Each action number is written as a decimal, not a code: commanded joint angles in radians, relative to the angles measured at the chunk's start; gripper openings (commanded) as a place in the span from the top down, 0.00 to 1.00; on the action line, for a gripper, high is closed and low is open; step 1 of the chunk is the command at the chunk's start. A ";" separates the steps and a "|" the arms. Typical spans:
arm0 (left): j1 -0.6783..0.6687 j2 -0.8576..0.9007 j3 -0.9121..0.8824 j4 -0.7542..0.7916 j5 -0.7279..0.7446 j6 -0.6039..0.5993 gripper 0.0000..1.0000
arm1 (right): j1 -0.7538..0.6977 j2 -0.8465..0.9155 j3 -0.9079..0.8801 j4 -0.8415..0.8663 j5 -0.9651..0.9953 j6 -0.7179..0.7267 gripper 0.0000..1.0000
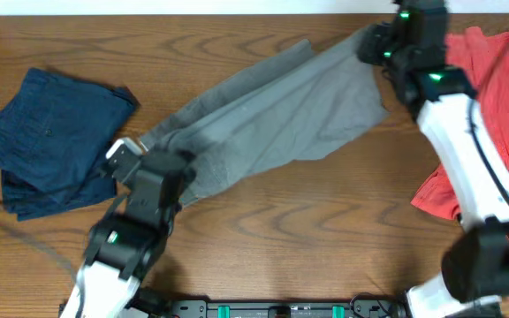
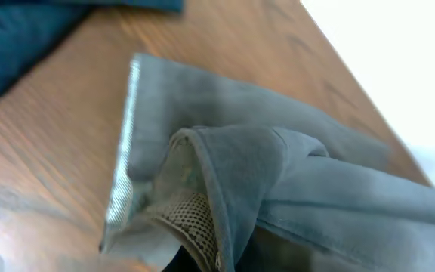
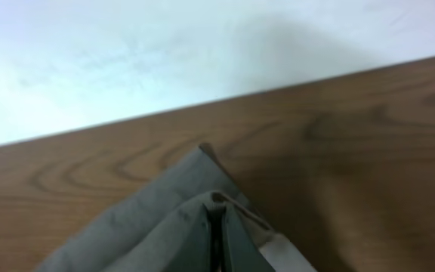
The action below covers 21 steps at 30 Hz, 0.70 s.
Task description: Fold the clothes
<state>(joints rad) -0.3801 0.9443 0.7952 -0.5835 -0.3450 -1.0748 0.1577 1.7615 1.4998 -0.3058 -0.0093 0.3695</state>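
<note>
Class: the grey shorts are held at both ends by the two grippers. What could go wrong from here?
1. The left gripper holds a bunched, twisted end of the grey shorts; a fold made now may set in creases.
2. The right gripper pinches only a corner, which might slip out if the cloth is pulled taut.
3. The right arm runs alongside the red garment and could drag it.

Prob robot lab: wood-grain table [image 1: 325,221], plain white backdrop [image 3: 127,45], left arm [image 1: 122,243] + right arm [image 1: 453,150] at bench
</note>
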 commanded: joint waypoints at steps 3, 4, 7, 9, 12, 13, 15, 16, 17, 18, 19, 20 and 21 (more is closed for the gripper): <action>0.098 0.220 0.011 0.115 -0.119 -0.015 0.93 | 0.042 0.138 0.024 0.114 0.080 -0.019 0.99; 0.115 0.257 0.011 0.142 -0.114 -0.014 0.94 | 0.047 0.159 0.024 0.131 0.080 -0.019 0.99; 0.172 0.373 0.011 0.250 -0.047 0.026 0.94 | 0.058 0.231 0.024 0.175 0.080 -0.019 0.99; 0.198 0.429 0.011 0.303 -0.016 0.050 0.94 | 0.060 0.258 0.024 0.183 0.079 -0.018 0.99; 0.233 0.502 0.011 0.349 0.007 0.053 0.94 | 0.064 0.290 0.024 0.182 0.058 -0.008 0.96; 0.245 0.520 0.011 0.360 0.026 0.053 0.90 | 0.064 0.298 0.024 0.183 0.029 -0.008 0.90; 0.266 0.541 0.011 0.373 0.068 0.055 0.62 | 0.063 0.299 0.024 0.183 -0.023 -0.016 0.60; 0.276 0.544 0.011 0.378 0.087 0.063 0.48 | 0.061 0.297 0.024 0.184 -0.033 -0.021 0.35; 0.291 0.544 0.012 0.393 0.118 0.104 0.19 | 0.057 0.289 0.024 0.185 -0.037 -0.032 0.13; 0.303 0.538 0.018 0.397 0.142 0.146 0.04 | 0.051 0.278 0.024 0.182 -0.037 -0.039 0.05; 0.314 0.532 0.025 0.394 0.160 0.176 0.02 | 0.045 0.270 0.024 0.174 -0.035 -0.039 0.01; 0.327 0.520 0.035 0.384 0.183 0.202 0.02 | 0.037 0.255 0.024 0.158 -0.035 -0.043 0.01; 0.338 0.505 0.047 0.363 0.205 0.221 0.02 | 0.027 0.242 0.024 0.135 -0.032 -0.042 0.01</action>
<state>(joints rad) -0.0711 1.4830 0.8009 -0.2016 -0.2222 -0.9604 0.2096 2.0571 1.5043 -0.1478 -0.0280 0.3462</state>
